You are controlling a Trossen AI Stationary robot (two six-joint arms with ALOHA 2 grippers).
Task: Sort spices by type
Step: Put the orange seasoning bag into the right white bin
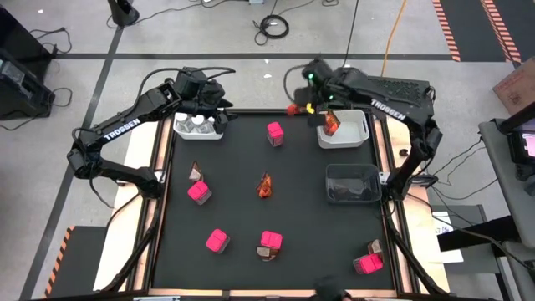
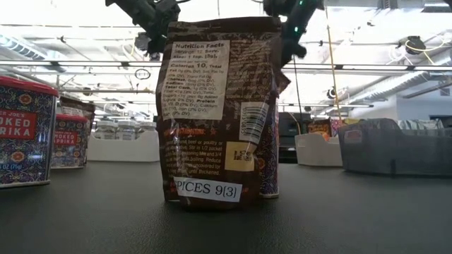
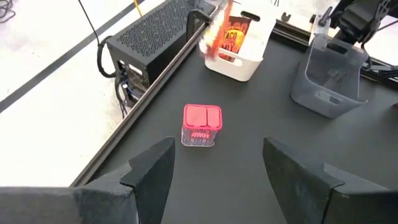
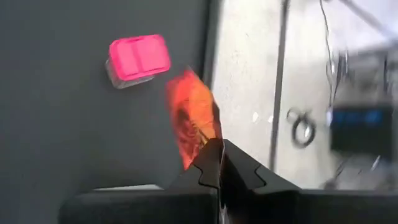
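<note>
The right gripper (image 1: 328,115) has its fingers pinched tight on an orange sachet (image 1: 332,123), which hangs beside the back left corner of the white bin (image 1: 358,134) at the back right of the table. The left gripper (image 1: 203,107) sits above the other white bin (image 1: 219,130) with the jars (image 1: 197,125), fingers spread wide and holding nothing. 1 pink box (image 1: 275,133) stands between the 2 bins. More boxes and sachets are scattered across the black mat (image 1: 234,184).

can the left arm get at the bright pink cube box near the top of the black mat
Probably yes: the left gripper stands open to the left of the pink cube box, with bare mat between. The right gripper with its orange sachet is off to the side.
</note>
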